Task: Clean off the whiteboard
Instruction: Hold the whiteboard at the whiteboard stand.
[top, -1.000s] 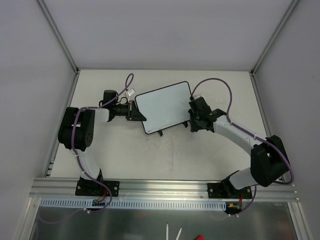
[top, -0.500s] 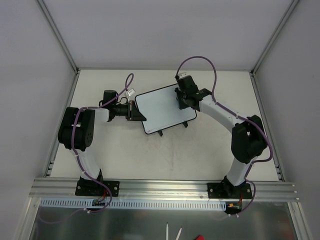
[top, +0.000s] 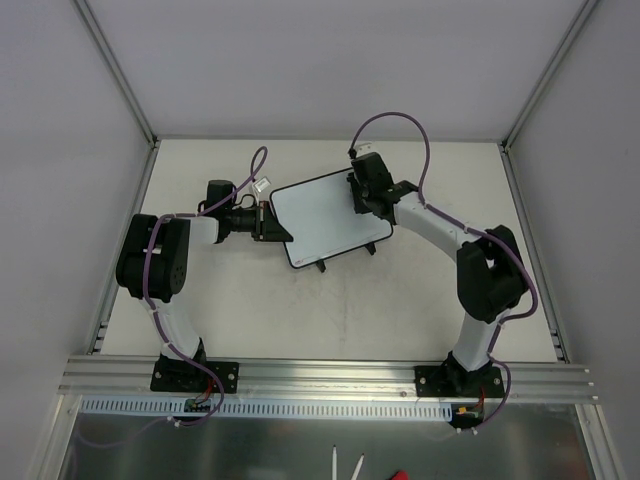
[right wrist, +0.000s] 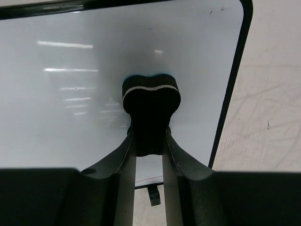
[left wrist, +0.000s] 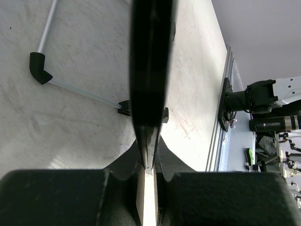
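The whiteboard [top: 325,218] lies tilted in the middle of the table and looks almost fully white. My left gripper [top: 272,222] is shut on its left edge; in the left wrist view the board's black rim [left wrist: 150,70] runs edge-on into the gripper [left wrist: 149,165]. My right gripper [top: 358,195] is over the board's far right part, shut on the small black eraser [right wrist: 150,101], which rests on the white surface [right wrist: 70,70]. A tiny red speck [right wrist: 221,8] and a thin red line [right wrist: 148,179] sit near the board's edges.
The board's two black feet [top: 322,266] stick out at its near edge. White enclosure walls stand on three sides; a thin rod with a black corner piece [left wrist: 37,68] is part of the board's stand. An aluminium rail [top: 320,375] runs along the table's near edge.
My right gripper has swung from the board's right edge up onto its far right corner area with the eraser. The left gripper and the board have stayed put.
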`<state>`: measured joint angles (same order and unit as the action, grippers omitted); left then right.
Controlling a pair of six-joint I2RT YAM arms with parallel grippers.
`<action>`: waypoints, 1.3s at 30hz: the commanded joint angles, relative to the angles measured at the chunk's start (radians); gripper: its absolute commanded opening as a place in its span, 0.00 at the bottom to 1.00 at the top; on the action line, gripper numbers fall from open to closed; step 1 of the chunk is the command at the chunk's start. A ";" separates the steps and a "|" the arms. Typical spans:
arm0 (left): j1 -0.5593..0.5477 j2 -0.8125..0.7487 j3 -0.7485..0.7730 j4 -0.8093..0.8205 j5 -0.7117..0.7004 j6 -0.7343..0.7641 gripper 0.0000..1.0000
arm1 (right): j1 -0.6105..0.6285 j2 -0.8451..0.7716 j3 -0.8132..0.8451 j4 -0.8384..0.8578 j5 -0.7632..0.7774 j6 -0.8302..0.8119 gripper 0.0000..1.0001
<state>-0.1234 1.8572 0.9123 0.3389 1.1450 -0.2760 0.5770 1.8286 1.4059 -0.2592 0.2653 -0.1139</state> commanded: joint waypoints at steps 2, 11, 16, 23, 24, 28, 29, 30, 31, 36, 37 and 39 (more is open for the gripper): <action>0.010 -0.009 0.019 -0.031 -0.036 0.006 0.00 | -0.020 -0.008 -0.099 0.015 0.058 0.025 0.00; 0.010 -0.010 0.016 -0.032 -0.036 0.008 0.00 | -0.026 -0.014 -0.248 0.018 0.048 0.112 0.00; 0.010 -0.010 0.017 -0.032 -0.036 0.008 0.00 | -0.026 -0.012 -0.312 0.018 0.060 0.163 0.00; 0.010 -0.012 0.016 -0.032 -0.037 0.008 0.00 | -0.037 -0.015 -0.360 0.020 0.129 0.218 0.00; 0.010 -0.012 0.014 -0.032 -0.037 0.008 0.00 | -0.039 -0.017 -0.364 0.021 0.132 0.224 0.00; 0.010 -0.012 0.016 -0.032 -0.039 0.006 0.00 | -0.051 -0.028 -0.406 0.054 0.117 0.261 0.00; 0.010 -0.012 0.016 -0.032 -0.039 0.008 0.00 | -0.054 -0.029 -0.424 0.072 0.104 0.276 0.00; 0.010 -0.010 0.016 -0.032 -0.037 0.008 0.00 | -0.055 -0.029 -0.433 0.080 0.097 0.286 0.00; 0.010 -0.010 0.016 -0.034 -0.037 0.008 0.00 | -0.057 -0.028 -0.442 0.089 0.086 0.296 0.00; 0.010 -0.012 0.014 -0.032 -0.037 0.008 0.00 | -0.068 -0.032 -0.508 0.155 0.055 0.353 0.00; 0.010 -0.013 0.016 -0.034 -0.037 0.008 0.00 | -0.068 -0.034 -0.516 0.164 0.055 0.356 0.00; 0.010 -0.012 0.016 -0.032 -0.036 0.008 0.00 | -0.068 -0.040 -0.527 0.170 0.061 0.359 0.00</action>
<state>-0.1249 1.8568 0.9142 0.3389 1.1515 -0.2768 0.5411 1.6730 0.9821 0.1196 0.3199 0.2157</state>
